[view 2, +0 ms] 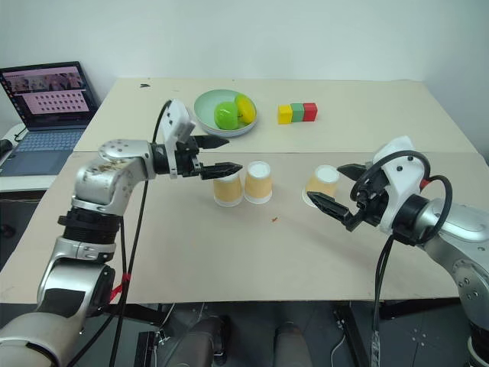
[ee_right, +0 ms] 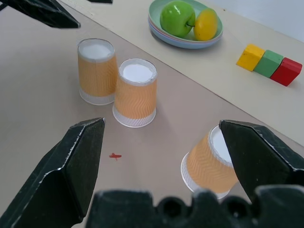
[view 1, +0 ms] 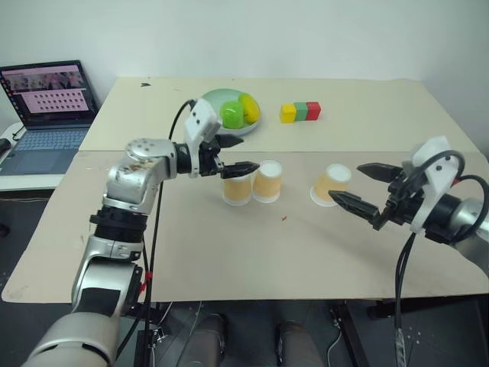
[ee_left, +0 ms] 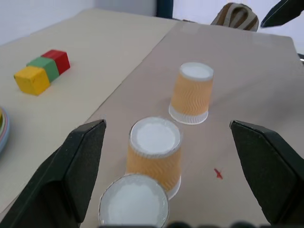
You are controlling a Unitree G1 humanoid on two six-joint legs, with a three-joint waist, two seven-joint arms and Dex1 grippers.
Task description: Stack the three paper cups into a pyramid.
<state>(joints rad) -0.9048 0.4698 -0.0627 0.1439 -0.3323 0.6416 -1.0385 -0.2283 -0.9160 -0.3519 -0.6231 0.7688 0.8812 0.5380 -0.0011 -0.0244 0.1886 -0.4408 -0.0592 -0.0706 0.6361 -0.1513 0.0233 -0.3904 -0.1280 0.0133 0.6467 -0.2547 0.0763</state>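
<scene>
Base row looks done: two paper cups (view 1: 237, 189) (view 1: 267, 182) upside down, side by side mid counter (view 1: 229, 252), third cup (view 1: 332, 184) off to the right, not yet stacked; left gripper (view 1: 238, 155) jaws spread above the pair, right gripper (view 1: 365, 188) jaws spread beside the third, both empty.

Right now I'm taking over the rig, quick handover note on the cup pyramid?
Left gripper: open, empty, above the left cup of the base pair.
Right gripper: open, empty, beside the third cup.
Cups: two stand upside down, side by side near the table's middle, the second cup on the right of the pair. The third cup stands apart to their right.
Done: base row of two.
Left: grasp the third cup, likely with the right gripper, and set it upside down on top, bridging the pair.
</scene>
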